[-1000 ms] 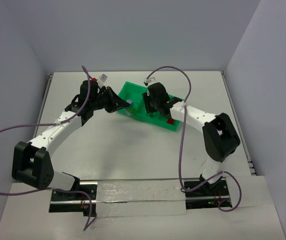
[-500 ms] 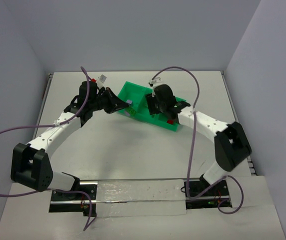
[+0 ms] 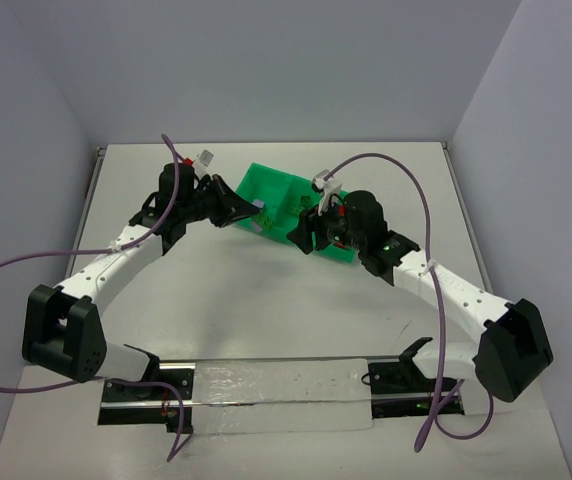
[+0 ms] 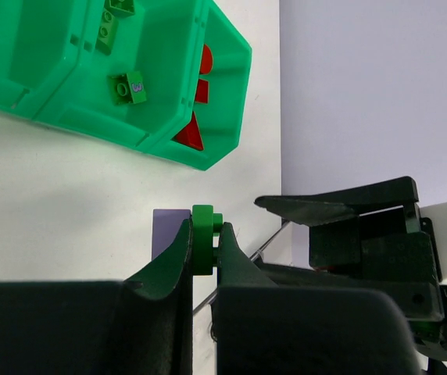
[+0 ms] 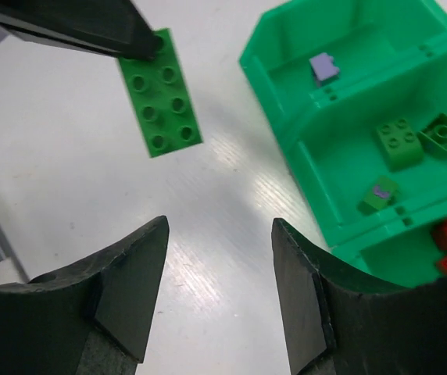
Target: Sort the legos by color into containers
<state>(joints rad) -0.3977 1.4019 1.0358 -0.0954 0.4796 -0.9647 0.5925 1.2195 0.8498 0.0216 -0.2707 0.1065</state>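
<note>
Your matte white worktop (image 3: 266, 300), grey walls (image 3: 266, 70); left fingers (image 4: 165, 266) pinch a glossy green studded plastic brick (image 5: 161, 94); right fingers (image 5: 126, 273) parted, empty.

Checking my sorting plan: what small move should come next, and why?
Probably ease the open right claw onto the free end of the green brick: the left claw pinches it with a lavender piece seemingly attached, and those colours sit in separate tray compartments.

Bright, even overhead light; shadows stay soft.
Glare streaks the white table (image 5: 231, 168); the left fingers blur in the right wrist view.
</note>
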